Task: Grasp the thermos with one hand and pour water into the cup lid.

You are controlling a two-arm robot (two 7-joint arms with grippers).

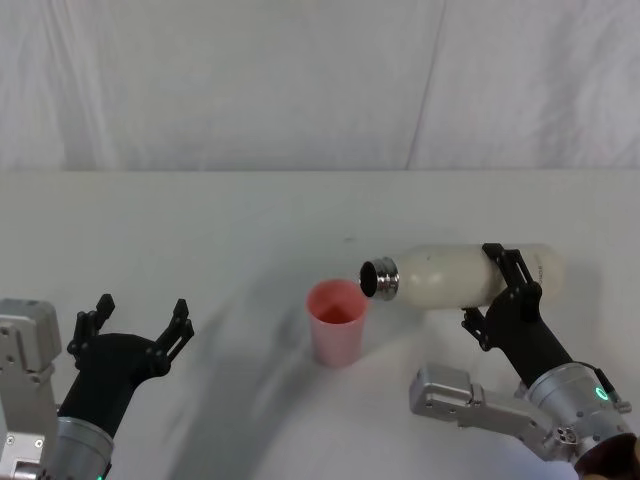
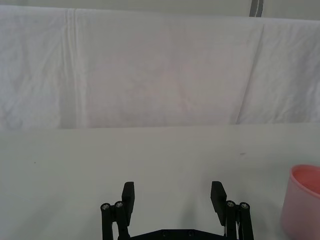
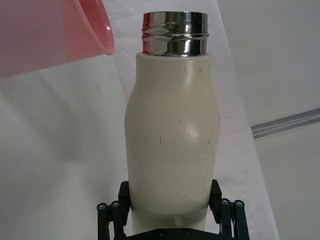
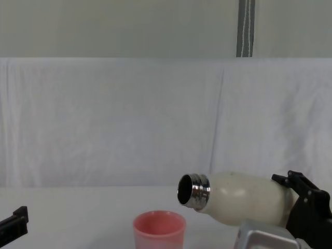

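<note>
White table (image 1: 200,230); thermos (image 1: 455,273) tipped, neck over cup lid (image 1: 337,322) rim.

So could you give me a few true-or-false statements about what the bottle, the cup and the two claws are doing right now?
1. The right claw grips the thermos. True.
2. The thermos stands upright on the table. False: it is tipped almost level, its open silver neck toward the cup lid.
3. The cup lid lies on its side. False: it stands upright, mouth up.
4. The left claw is open and holds nothing. True.
5. The left claw holds the cup lid. False: it is apart from it, off to the left.
</note>
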